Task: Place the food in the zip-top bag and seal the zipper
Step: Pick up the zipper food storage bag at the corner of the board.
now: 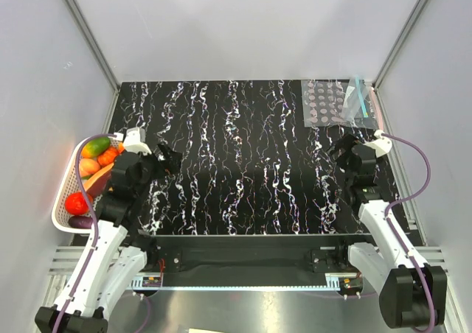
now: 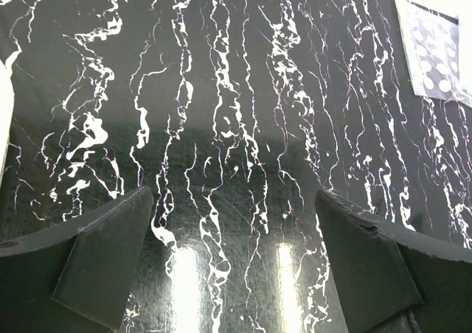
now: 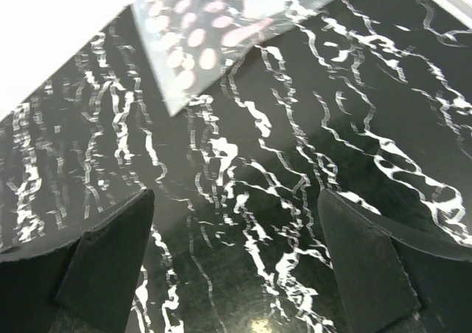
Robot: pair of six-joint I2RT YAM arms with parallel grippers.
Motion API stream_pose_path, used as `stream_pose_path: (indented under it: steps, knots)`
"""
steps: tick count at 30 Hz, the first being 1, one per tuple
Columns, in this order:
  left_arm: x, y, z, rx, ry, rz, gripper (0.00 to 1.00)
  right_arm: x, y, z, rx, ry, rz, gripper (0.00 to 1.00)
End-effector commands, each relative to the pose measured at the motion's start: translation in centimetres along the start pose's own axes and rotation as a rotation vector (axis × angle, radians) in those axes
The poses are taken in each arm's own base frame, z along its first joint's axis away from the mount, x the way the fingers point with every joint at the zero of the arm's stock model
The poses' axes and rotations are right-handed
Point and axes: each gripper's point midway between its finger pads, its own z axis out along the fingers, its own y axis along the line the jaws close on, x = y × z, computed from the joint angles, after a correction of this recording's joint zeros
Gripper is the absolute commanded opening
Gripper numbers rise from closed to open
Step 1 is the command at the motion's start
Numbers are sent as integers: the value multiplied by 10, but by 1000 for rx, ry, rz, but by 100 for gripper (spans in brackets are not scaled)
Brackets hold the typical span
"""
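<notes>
At left table edge, found food [image 1: 108, 156] in basket [image 1: 65, 194] with tomato [image 1: 76, 202]. At far right corner, noted bag [image 1: 359, 106], zipper [image 1: 361, 94] along one edge, against dotted sheet [image 1: 323, 103]. Observed left gripper [image 1: 168, 160] and right gripper [image 1: 341, 147] over table [image 1: 243, 149], jaws apart, holding nothing.

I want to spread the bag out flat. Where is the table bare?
Bare: the middle, between left gripper and right gripper. Crowded: far right corner, with dotted sheet and zip-top bag; left edge, with the basket.
</notes>
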Motion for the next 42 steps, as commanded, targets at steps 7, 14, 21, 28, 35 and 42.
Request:
stream_pose_path:
  steps: [7, 14, 21, 28, 35, 42]
  knots:
    - [-21, -20, -6, 84, -41, 1, 99, -23, 78, 19, -245, 101, 79, 99]
    - [-20, -24, -8, 105, -38, -1, 99, -49, 71, 82, -83, 136, 276, 99]
    - [-20, -33, -10, 152, -36, -8, 99, -71, 32, 149, 62, 127, 254, 91]
    - [-22, -38, -13, 179, -41, -18, 99, -71, -6, 207, 176, 150, 309, 86]
    - [-24, -41, -16, 199, -43, -24, 99, -54, -33, 264, 221, 218, 373, 81]
    - [-24, -41, -17, 204, -48, -27, 99, -39, -39, 292, 170, 247, 375, 70]
